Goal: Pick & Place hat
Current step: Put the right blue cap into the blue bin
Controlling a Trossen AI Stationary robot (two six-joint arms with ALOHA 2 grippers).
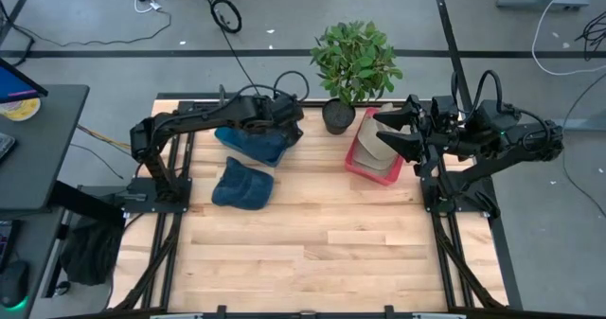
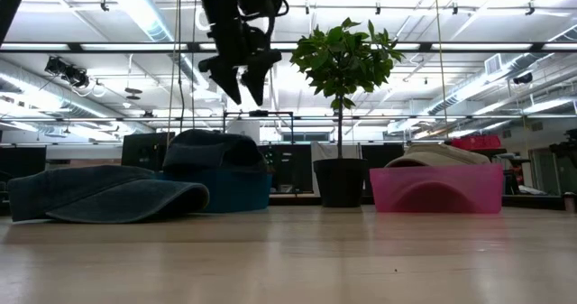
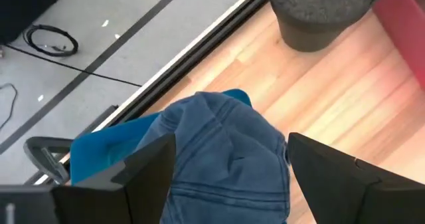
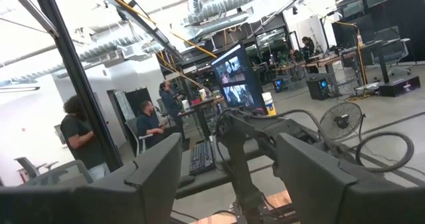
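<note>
A blue denim hat [image 1: 254,141] lies in a bright blue bin [image 3: 99,147] at the table's far left; it also shows in the left wrist view [image 3: 226,154] and the low view [image 2: 212,149]. A second blue hat [image 1: 242,185] lies flat on the table in front of the bin, wide-brimmed in the low view [image 2: 108,196]. My left gripper [image 1: 289,120] hangs open above the hat in the bin, clear of it [image 2: 239,78]. My right gripper [image 1: 393,130] is open, raised above the pink bin [image 1: 358,156], which holds a tan hat [image 2: 442,157].
A potted plant [image 1: 352,68] in a dark pot [image 1: 337,116] stands at the far edge between the two bins. The near half of the wooden table [image 1: 312,253] is bare. People sit at desks in the room beyond.
</note>
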